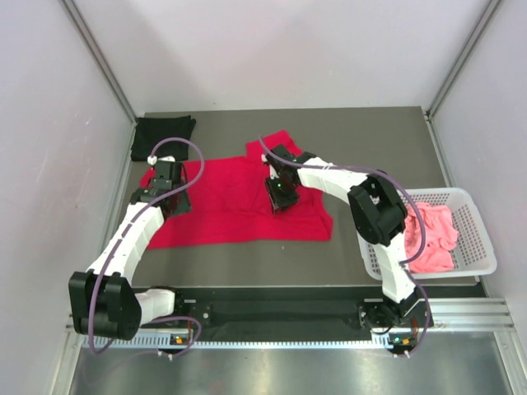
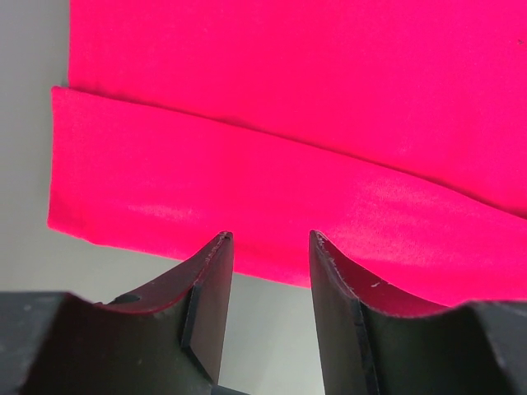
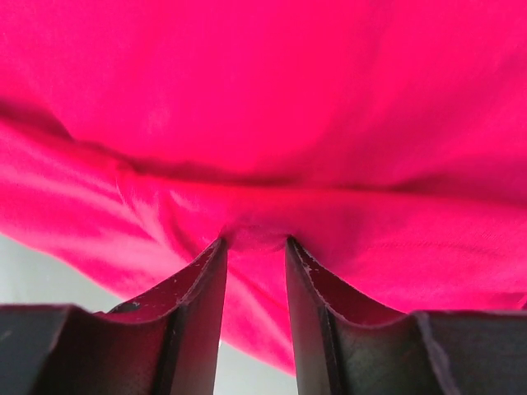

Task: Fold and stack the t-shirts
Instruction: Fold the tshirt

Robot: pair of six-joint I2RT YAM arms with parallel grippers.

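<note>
The bright red t-shirt [image 1: 239, 206] lies spread across the middle of the table, with a sleeve sticking out at its back edge. My left gripper [image 1: 167, 183] is over the shirt's left edge. In the left wrist view it [image 2: 270, 236] stands open with bare table between the fingers, tips at the hem of the red cloth [image 2: 288, 107]. My right gripper [image 1: 280, 196] is on the shirt's upper middle. In the right wrist view it [image 3: 255, 240] is opening over a puckered fold of red cloth [image 3: 288, 107]. A black t-shirt [image 1: 163, 136] lies folded at the back left. A salmon pink t-shirt [image 1: 432, 234] lies crumpled in the basket.
The white lattice basket [image 1: 482, 239] sits at the table's right edge, next to the right arm's elbow. White walls close in the table at the back and on both sides.
</note>
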